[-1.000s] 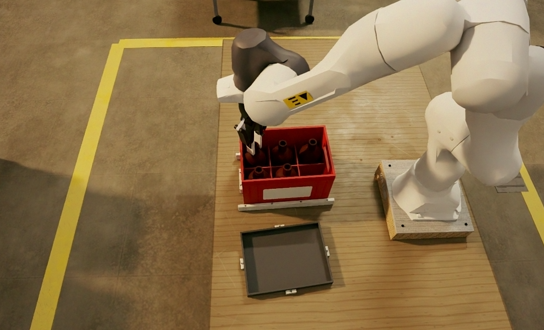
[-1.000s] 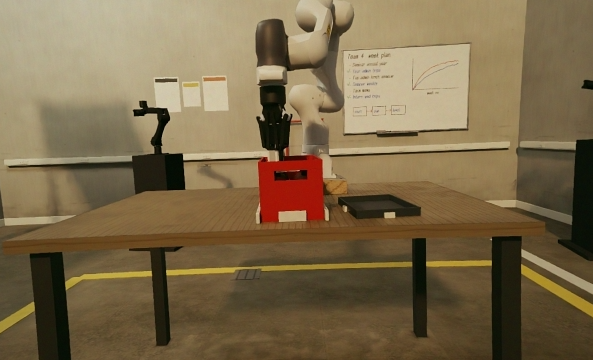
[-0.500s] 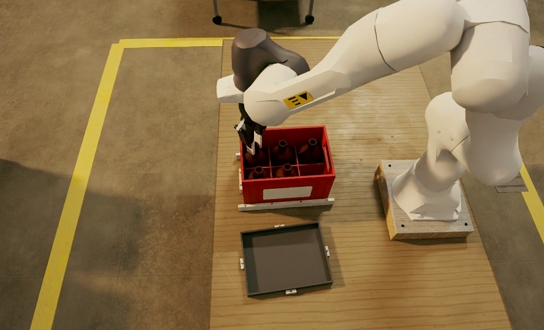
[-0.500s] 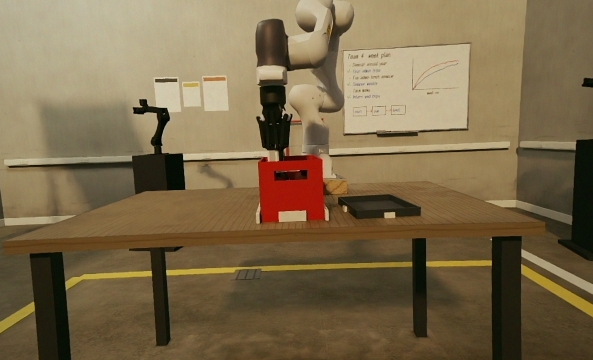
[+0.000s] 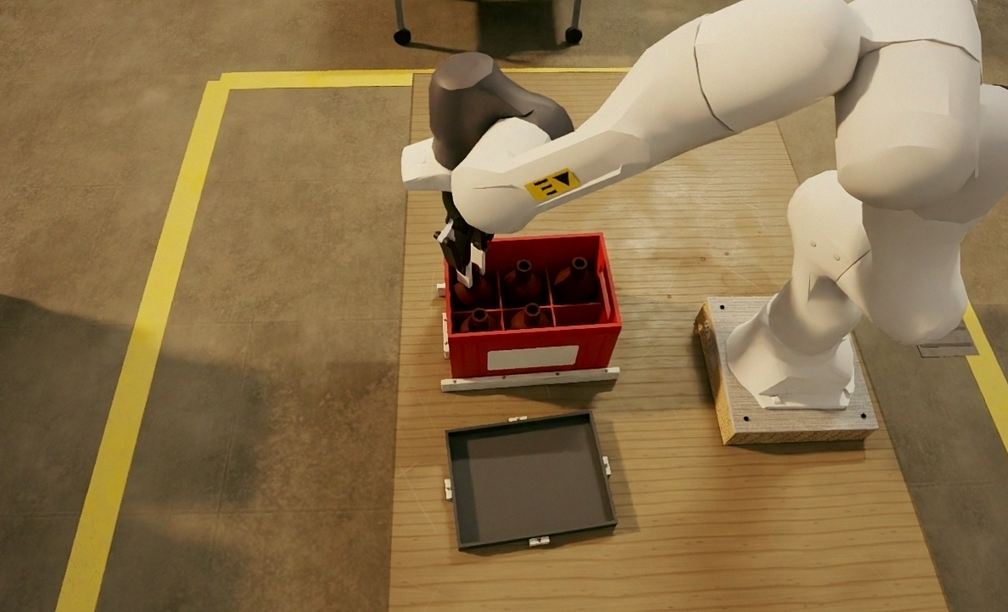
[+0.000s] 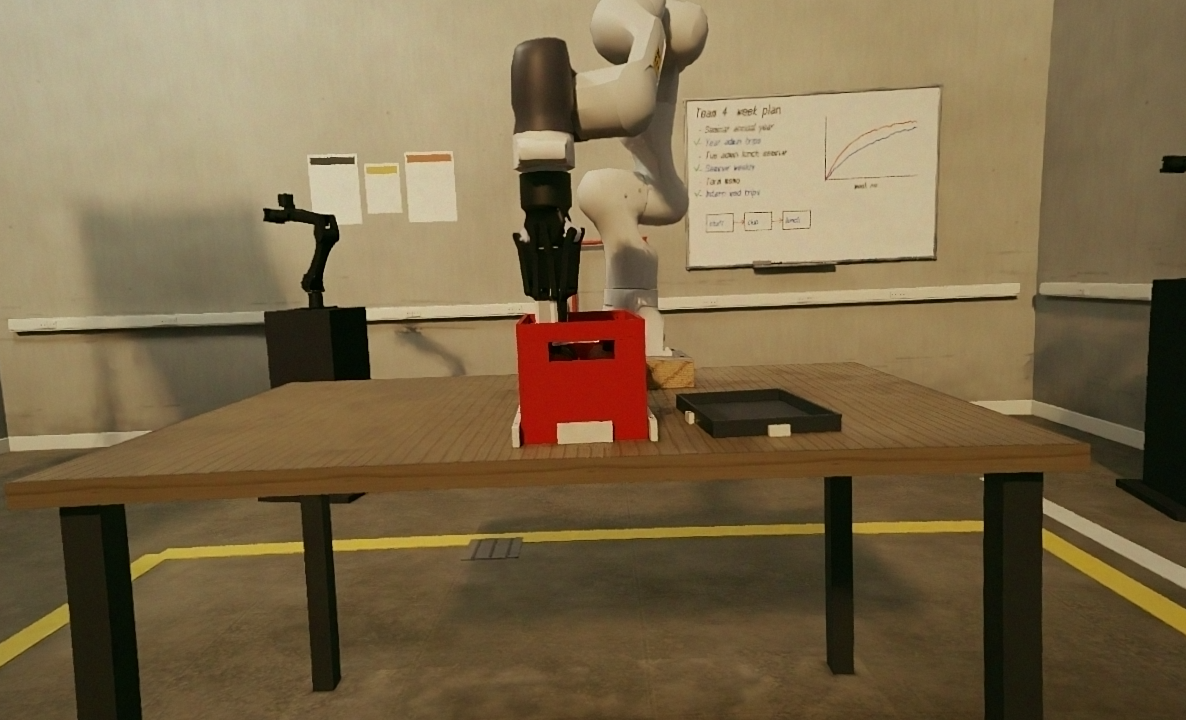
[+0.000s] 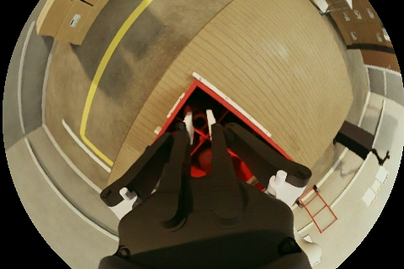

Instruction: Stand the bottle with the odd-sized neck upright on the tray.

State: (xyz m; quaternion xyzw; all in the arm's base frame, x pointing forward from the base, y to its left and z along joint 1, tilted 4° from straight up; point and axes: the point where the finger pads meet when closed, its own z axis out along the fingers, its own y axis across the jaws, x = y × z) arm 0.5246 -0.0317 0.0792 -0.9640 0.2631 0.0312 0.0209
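Observation:
A red crate [image 5: 606, 346] [image 6: 579, 385] [image 7: 172, 118] stands on the wooden table and holds five brown bottles. My gripper [image 5: 467, 266] [image 6: 554, 304] [image 7: 199, 118] reaches straight down into the crate's back left cell. It is shut on the neck of the back left bottle [image 5: 471, 291], whose body still sits in the cell. The other bottles stand upright: back middle [image 5: 523, 280], back right [image 5: 576, 275], front left [image 5: 477, 320] and front middle [image 5: 530, 314]. The front right cell is empty. The dark grey tray [image 5: 530, 479] [image 6: 758, 419] lies empty just in front of the crate.
White stop strips [image 5: 529, 378] hold the crate at its front and left sides; small white clips sit around the tray. The robot's base stands on a wooden block [image 5: 789, 429] to the right of the crate. The table's left edge runs close beside the crate.

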